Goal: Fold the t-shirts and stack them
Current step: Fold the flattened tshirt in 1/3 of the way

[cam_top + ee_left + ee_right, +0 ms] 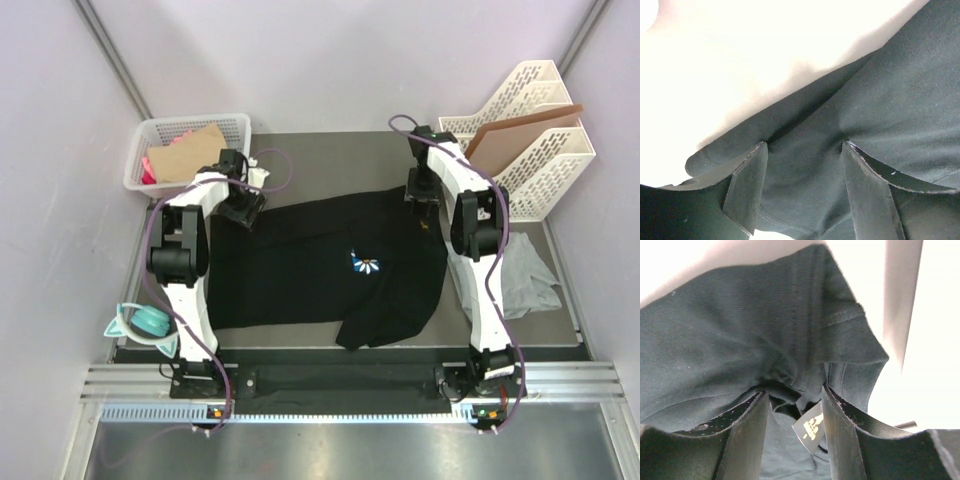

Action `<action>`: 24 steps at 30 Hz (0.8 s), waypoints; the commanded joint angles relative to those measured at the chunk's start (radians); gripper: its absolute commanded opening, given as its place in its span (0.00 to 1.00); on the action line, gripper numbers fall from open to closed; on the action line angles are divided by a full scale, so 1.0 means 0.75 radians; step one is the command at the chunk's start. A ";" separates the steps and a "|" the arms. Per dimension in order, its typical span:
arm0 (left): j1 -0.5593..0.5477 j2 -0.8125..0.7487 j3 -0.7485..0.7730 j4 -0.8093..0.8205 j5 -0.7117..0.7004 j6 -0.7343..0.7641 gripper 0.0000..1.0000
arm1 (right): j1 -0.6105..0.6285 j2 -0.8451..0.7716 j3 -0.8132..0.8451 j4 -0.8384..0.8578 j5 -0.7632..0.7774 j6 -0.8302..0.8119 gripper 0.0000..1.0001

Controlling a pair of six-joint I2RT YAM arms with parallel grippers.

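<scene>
The black t-shirt [300,265] lies spread across the mat, its blue-and-white print [365,264] facing up and one sleeve trailing toward the near edge. My left gripper [243,208] is at the shirt's far left edge. In the left wrist view [804,145] it is open over a fold of black cloth [875,105]. My right gripper [421,200] is at the far right edge. In the right wrist view [795,396] it is partly open over bunched black cloth [740,340] with a small label [811,426] hanging between the fingers. The light grey t-shirt [525,280] lies crumpled to the right of the right arm.
A white basket [235,125] with cardboard and something pink stands at the back left. White file racks [545,165] holding a stiff brown board [515,130] stand at the back right. A teal object [143,322] lies by the left arm's base.
</scene>
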 commanded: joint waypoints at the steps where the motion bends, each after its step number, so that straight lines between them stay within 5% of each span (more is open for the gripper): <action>1: 0.003 0.105 0.103 0.140 -0.059 -0.044 0.66 | -0.061 0.085 0.100 0.249 0.032 0.001 0.46; 9: -0.001 -0.060 -0.027 0.127 -0.023 -0.046 0.65 | -0.033 -0.073 0.092 0.264 -0.085 -0.009 0.51; 18: -0.001 -0.821 -0.224 -0.075 0.168 0.003 0.70 | 0.204 -0.660 -0.292 0.231 0.097 -0.024 0.76; 24: 0.001 -1.147 -0.203 -0.255 0.198 0.028 0.72 | 0.370 -1.048 -0.763 0.233 0.218 0.062 0.77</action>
